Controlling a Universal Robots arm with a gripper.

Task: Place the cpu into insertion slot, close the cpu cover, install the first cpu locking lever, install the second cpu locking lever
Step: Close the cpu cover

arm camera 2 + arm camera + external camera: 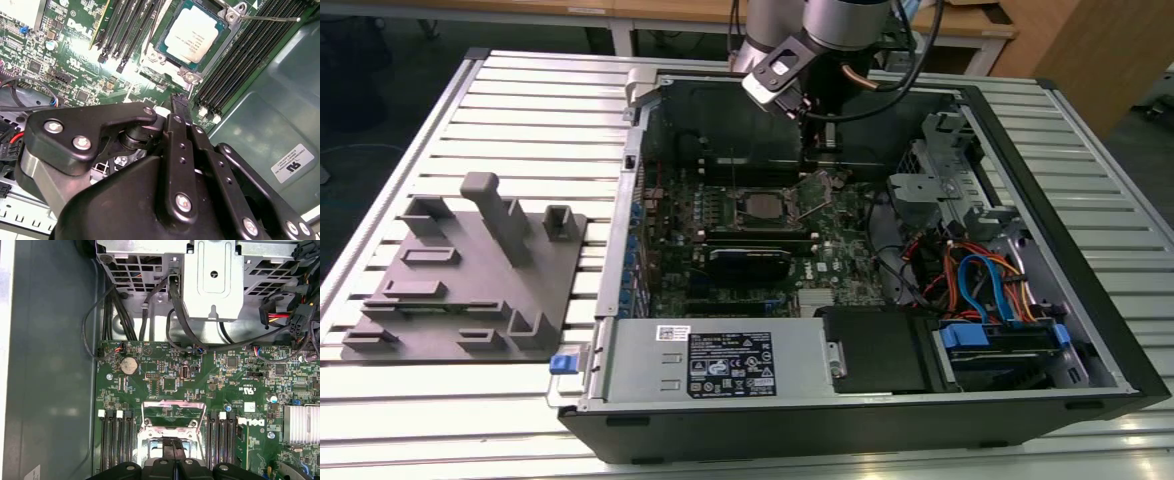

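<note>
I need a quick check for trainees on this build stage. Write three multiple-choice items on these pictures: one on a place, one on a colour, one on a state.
1. Where does the cpu lie?
A in the insertion slot
B on the motherboard beside the slot
C on top of the cpu cover

2. What colour is the motherboard?
A red
B green
C white

3. How does the cpu cover stand?
A shut flat over the cpu
B raised off the cpu
C taken off the board

Answers:
1 A: in the second wrist view its silver-grey top sits framed by the slot.
2 B: green board shows in both wrist views.
3 B: the first wrist view shows board through its cut-out, and the cpu's top lies uncovered.
</note>
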